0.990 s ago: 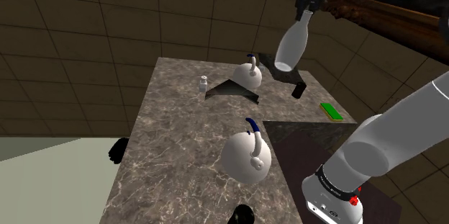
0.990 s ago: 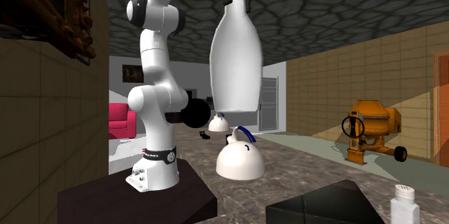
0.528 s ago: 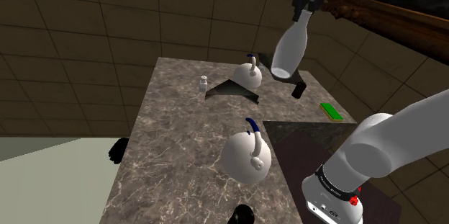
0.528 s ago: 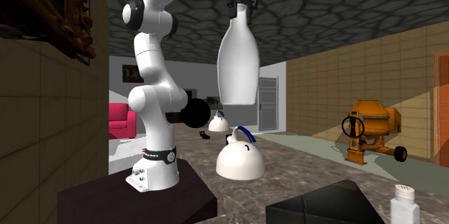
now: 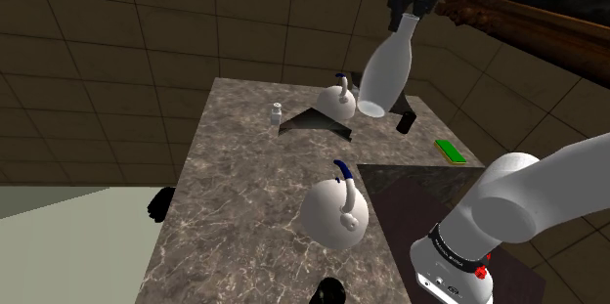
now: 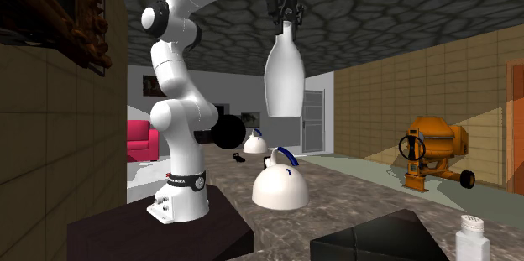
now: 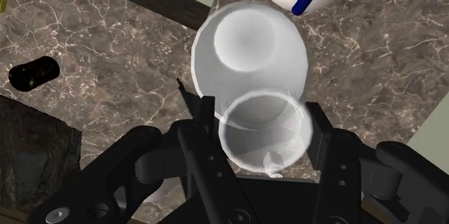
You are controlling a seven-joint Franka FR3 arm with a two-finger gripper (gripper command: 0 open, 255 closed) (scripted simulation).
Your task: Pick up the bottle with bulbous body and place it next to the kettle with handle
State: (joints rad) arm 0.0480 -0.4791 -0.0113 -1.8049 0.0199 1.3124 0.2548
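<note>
While the black hand point(image 5: 409, 13) pinches a white bottle point(image 5: 384, 69) by its neck, the bottle hangs tilted high above the marbled table point(image 5: 239, 180), near the farther white kettle point(image 5: 336, 103); a second kettle point(image 5: 333, 214) stands closer to the robot's stand point(image 5: 396, 204).

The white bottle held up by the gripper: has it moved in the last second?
Yes. In the shoulder view the white bottle has swung toward the view's left and lower, its base now closer to the far kettle.
</note>
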